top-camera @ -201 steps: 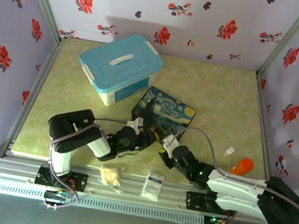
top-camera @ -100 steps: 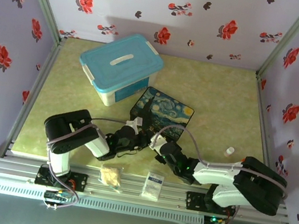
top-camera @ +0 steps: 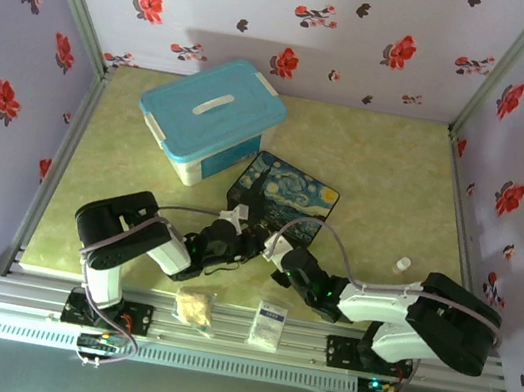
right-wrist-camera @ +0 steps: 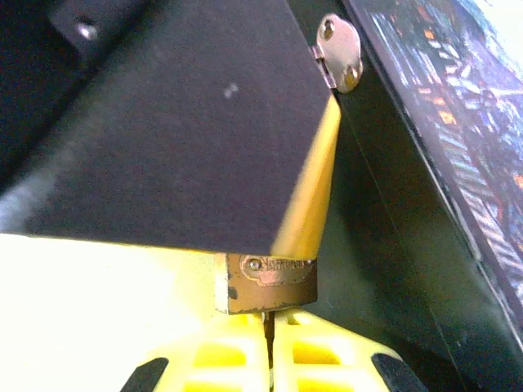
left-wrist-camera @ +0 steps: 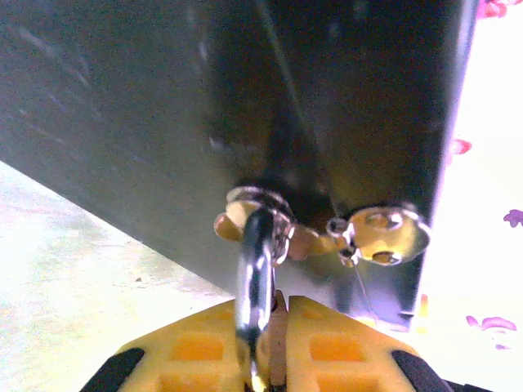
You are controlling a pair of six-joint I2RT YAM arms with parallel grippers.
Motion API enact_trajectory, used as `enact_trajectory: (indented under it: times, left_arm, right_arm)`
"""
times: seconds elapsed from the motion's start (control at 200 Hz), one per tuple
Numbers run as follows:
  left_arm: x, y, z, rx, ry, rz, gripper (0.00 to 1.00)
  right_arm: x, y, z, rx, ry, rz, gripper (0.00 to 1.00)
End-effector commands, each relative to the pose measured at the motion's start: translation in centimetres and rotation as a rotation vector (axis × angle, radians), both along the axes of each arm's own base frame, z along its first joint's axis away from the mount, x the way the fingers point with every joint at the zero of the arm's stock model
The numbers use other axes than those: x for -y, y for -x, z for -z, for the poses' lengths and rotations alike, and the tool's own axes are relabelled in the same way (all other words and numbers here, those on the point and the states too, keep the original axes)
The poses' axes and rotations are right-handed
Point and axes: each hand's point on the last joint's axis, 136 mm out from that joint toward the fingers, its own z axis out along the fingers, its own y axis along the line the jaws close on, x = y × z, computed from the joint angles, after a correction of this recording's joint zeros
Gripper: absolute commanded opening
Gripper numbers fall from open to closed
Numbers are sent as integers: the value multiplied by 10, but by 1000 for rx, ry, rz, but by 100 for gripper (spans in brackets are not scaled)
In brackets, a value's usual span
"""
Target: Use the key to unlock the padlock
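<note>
Here, key (right-wrist-camera: pixel 268 321) at padlock (right-wrist-camera: pixel 265 282) base.

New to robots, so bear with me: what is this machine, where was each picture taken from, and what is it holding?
Two robot arms are bolted to a table. The wide picture looks down from above; the close-ups come from a camera on each wrist. On it lie a teal-lidded tub, a painted dark-blue box, a white packet and a white bottle. The left gripper has its yellow jaws shut on the body of a brass padlock on the box's clasp. The right gripper has its jaws shut on what looks like the thin key, under the padlock.
</note>
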Motion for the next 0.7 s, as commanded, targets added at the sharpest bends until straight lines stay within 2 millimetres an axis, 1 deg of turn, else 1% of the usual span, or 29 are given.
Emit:
enact_trajectory:
  times: [0.0, 0.025, 0.055, 0.115, 0.205, 0.235, 0.275, 0.31, 0.435, 0.52, 0.585, 0.645, 0.695]
  left_arm:
    - [4, 8, -16, 48, 33, 56, 0]
    - [4, 8, -15, 50, 30, 61, 0]
    - [3, 8, -14, 46, 23, 65, 4]
    - [3, 9, -11, 48, 12, 68, 15]
    - [4, 8, -7, 53, -7, 72, 19]
    - [4, 8, -6, 55, -10, 73, 21]
    - [4, 7, -6, 57, -12, 73, 26]
    - [5, 7, -6, 60, -14, 75, 28]
    - [4, 7, -5, 71, -52, 85, 28]
    - [1, 7, -3, 80, -95, 87, 31]
    - [-2, 6, -1, 90, -135, 87, 32]
    - [-4, 6, 2, 97, -166, 93, 32]
    - [-5, 5, 2, 105, -181, 94, 29]
  right_arm:
    - [-11, -2, -19, -52, -191, -2, 4]
    - [-13, 0, -20, -71, -207, -15, 4]
    - [-14, 1, -19, -92, -220, -26, 4]
    - [-17, 3, -21, -116, -238, -42, 4]
    - [-21, 7, -19, -157, -258, -58, 3]
    - [-23, 8, -20, -168, -271, -60, 3]
    - [-25, 10, -19, -183, -283, -63, 3]
    - [-26, 11, -20, -195, -296, -60, 2]
    - [-25, 12, -19, -230, -337, -38, 2]
    - [-26, 14, -17, -254, -351, -32, 2]
    - [-25, 14, -15, -261, -360, -22, 3]
    - [-24, 13, -15, -259, -363, -10, 5]
    - [-22, 12, -15, -262, -373, 3, 6]
